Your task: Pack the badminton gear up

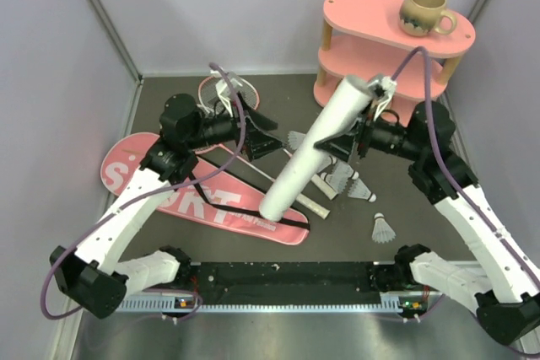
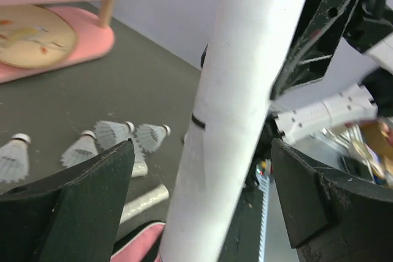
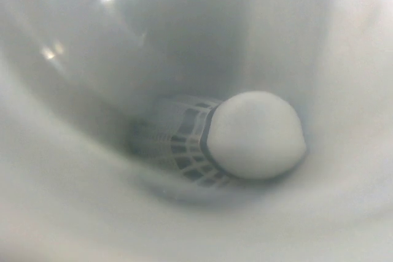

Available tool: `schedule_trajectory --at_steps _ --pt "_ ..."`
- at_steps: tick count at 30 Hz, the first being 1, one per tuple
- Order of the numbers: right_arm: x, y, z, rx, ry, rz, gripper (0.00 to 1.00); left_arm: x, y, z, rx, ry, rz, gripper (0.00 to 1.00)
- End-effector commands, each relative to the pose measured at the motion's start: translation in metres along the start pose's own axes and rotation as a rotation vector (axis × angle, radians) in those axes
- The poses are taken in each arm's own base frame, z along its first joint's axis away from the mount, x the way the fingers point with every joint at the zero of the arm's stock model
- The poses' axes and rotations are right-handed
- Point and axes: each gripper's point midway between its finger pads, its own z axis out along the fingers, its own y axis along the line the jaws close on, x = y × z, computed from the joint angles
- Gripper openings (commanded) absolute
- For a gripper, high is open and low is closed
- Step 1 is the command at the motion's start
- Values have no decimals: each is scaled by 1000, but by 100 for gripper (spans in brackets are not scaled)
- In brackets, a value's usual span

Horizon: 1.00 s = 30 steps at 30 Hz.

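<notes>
You're on the shuttlecock-loading step. The white tube is tilted over the middle of the bench, its low end in the air above the edge of the pink bag, its mouth raised toward the far right. One shuttlecock sits inside the bore, cork toward the mouth. The loose shuttlecocks lie on the bench right of the tube, some just beside it. At far left a racket is not packed, and the bag lies flat at left. Your left pincer is spread wide and points at the tube, still short of it: released, grasping nothing. Your right pincer is at the tube's upper end, its camera looking straight down the bore. It grips the tube. Next, I'd judge, clamp the left on the tube to prop it, then send the right for a loose shuttlecock. The tube may slip if neither holds it.
</notes>
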Motion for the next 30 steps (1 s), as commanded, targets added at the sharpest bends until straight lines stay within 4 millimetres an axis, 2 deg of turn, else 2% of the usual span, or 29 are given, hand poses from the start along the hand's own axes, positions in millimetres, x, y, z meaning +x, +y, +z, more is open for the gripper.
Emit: schedule_trajectory --at_steps 1,2,4,5,7,9,11,13,14,18,19,24,30 --pt "2 55 9 -298 -1 -48 57 20 -29 3 242 116 -7 95" --pt "-3 59 12 -328 -33 -61 57 20 -29 4 261 102 10 95" --pt "3 66 18 -357 -38 -19 56 34 -31 3 293 127 -8 96" --pt "0 67 21 -368 -56 -28 56 34 -35 2 319 115 16 96" --pt "7 74 26 -395 -37 -30 56 46 -39 0 365 139 -3 96" --pt "19 75 33 -415 9 -38 56 47 -34 2 347 112 -2 97" --pt "33 76 38 -432 49 -74 55 44 -31 4 323 90 -8 97" --pt "45 71 42 -430 82 -83 55 35 -36 3 327 75 -8 96" --pt "49 70 42 -432 88 -88 55 24 -36 3 292 36 9 96" --pt "68 65 44 -447 118 -105 55 3 -33 -1 189 -57 28 99" --pt "72 69 46 -465 125 -118 54 -1 -33 0 181 -74 18 99" --pt "78 81 55 -498 133 -158 55 -7 -27 12 195 -60 -36 97" --pt "77 82 67 -467 109 -170 56 -4 -26 19 230 -44 -76 90"
